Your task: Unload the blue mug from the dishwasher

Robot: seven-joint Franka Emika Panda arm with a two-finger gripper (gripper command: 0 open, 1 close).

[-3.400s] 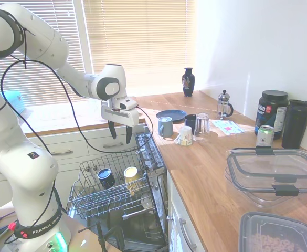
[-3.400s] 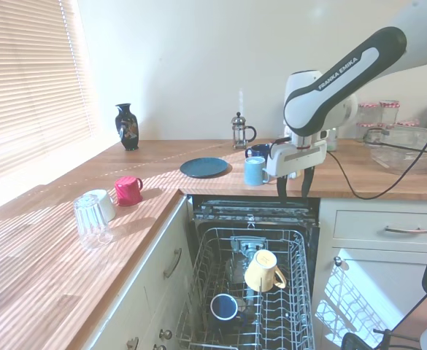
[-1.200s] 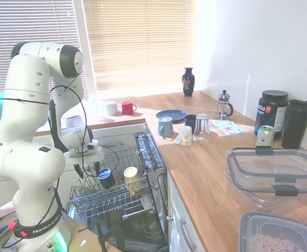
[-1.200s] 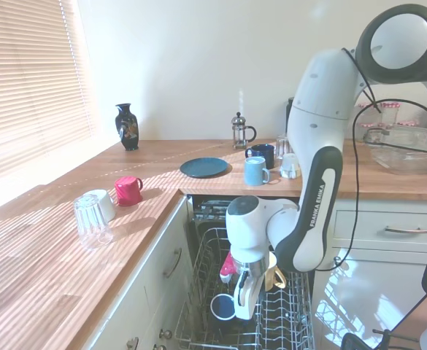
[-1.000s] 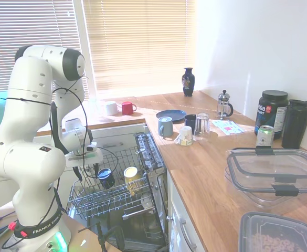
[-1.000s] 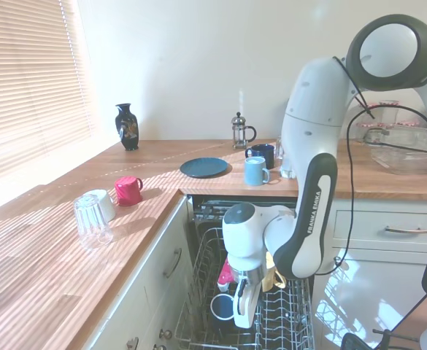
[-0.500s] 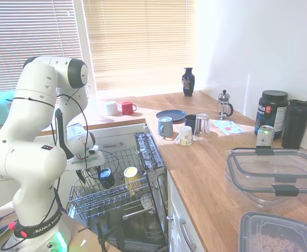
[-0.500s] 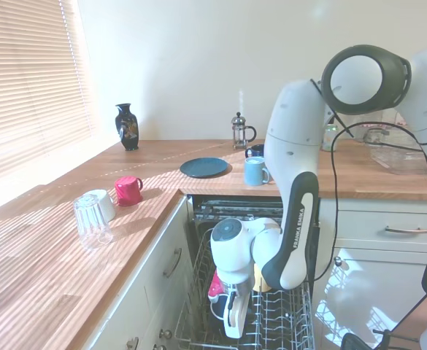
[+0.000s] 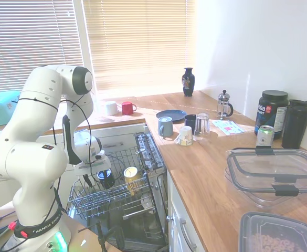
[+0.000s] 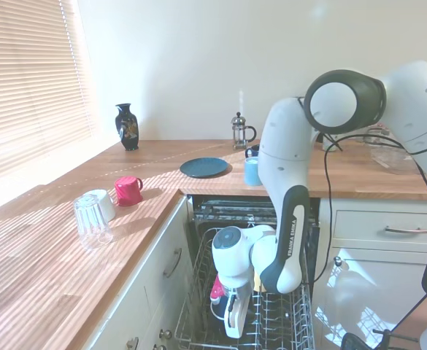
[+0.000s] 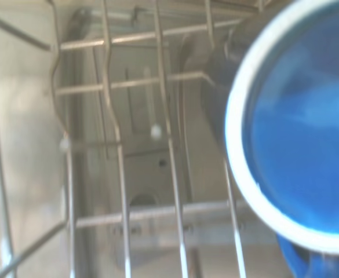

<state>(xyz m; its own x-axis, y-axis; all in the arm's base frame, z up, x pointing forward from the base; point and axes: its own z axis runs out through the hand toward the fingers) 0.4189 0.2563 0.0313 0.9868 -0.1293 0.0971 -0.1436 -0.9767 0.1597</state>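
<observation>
The gripper (image 9: 92, 180) is down inside the rack (image 9: 108, 202) of the dishwasher (image 9: 143, 220), right at the blue mug (image 9: 105, 177). Its jaws are spread wide, though hard to see: in the first exterior view they are dark slivers against dark wire, and in the second exterior view the wrist body hides them. Nothing shows it holding anything.

The blue mug sits in the rack, just beside the cream-yellow cup (image 9: 130, 175), on the side of that cup nearer the arm's base. In the wrist view its pale rim and blue inside (image 11: 308, 133) fill much of the picture from very close, mouth towards the camera, with rack wires running next to it.

It looks like glazed ceramic: stiff, fairly light for this arm, slick if wet, and apt to chip against the wires or the cup. A sound hold would be across the wall at the rim, one finger inside and one outside, lifting straight clear of the tines.

The arm is folded tightly, elbow raised high above the rack, forearm dropping steeply and the wrist pointing down into it
</observation>
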